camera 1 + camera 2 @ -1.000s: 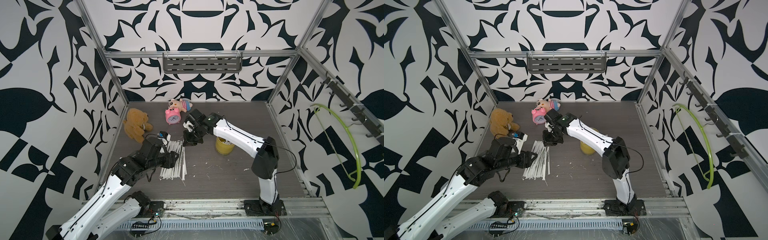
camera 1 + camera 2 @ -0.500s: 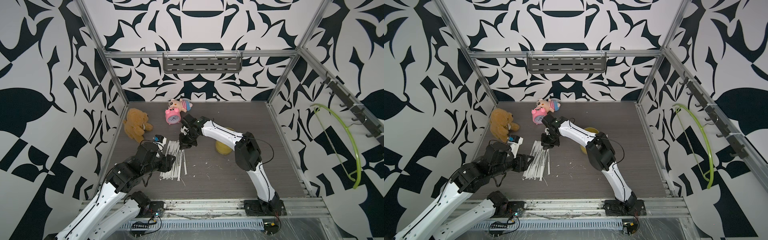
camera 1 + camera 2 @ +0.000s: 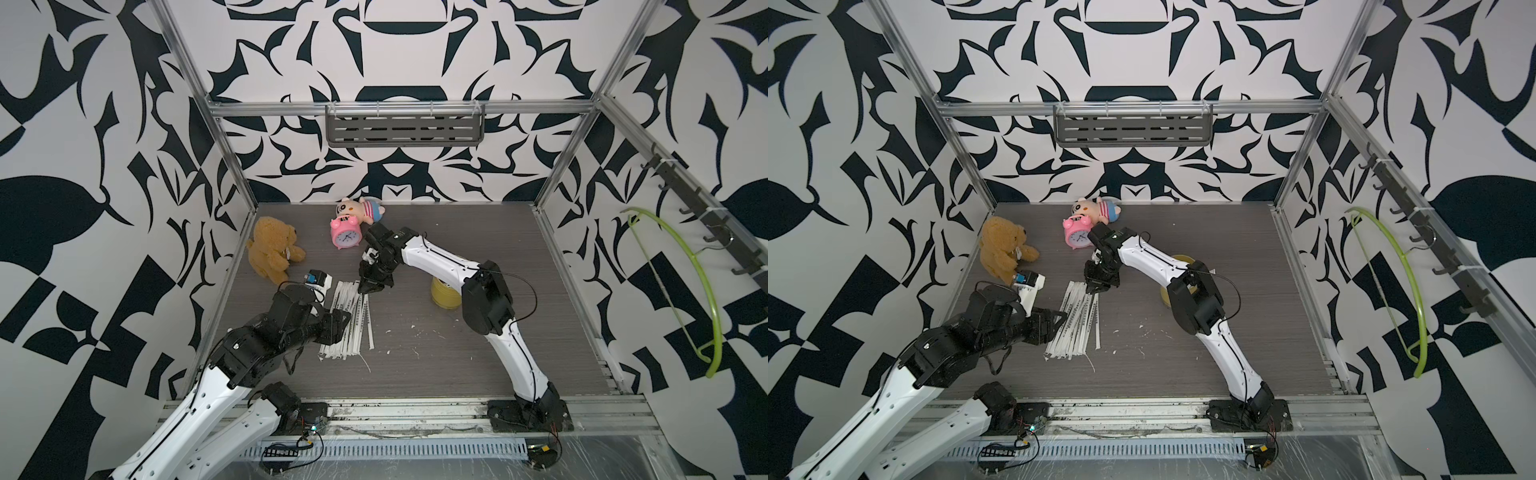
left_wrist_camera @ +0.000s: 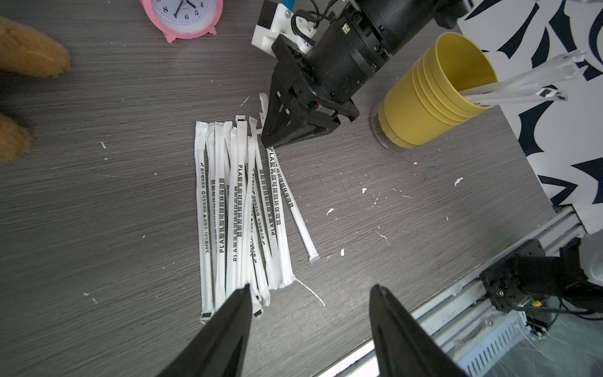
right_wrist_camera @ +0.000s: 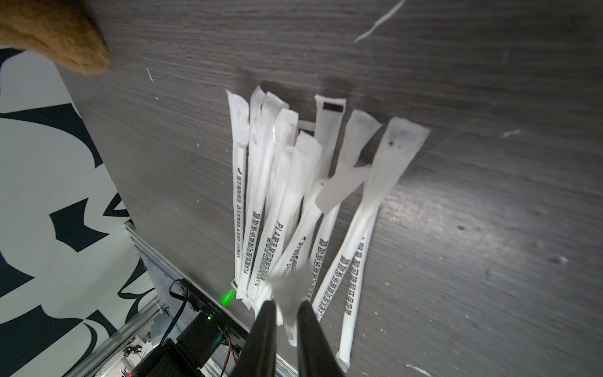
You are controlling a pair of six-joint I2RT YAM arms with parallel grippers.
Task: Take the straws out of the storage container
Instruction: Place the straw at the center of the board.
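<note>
Left gripper (image 4: 310,289) jaws are held wide apart at the edge of the straws (image 4: 241,212) laid on the table (image 4: 98,228). Right gripper (image 5: 284,310) jaws are seen narrowly parted around a blurred straw end above that pile: a drop-off is judged. Several straws are left in the storage container (image 4: 434,98), so a reach to its mouth is called for.

Left hand (image 4: 310,286) high, jaws spread wide, right hand (image 5: 286,302) tilted downward, jaws only narrowly parted
</note>
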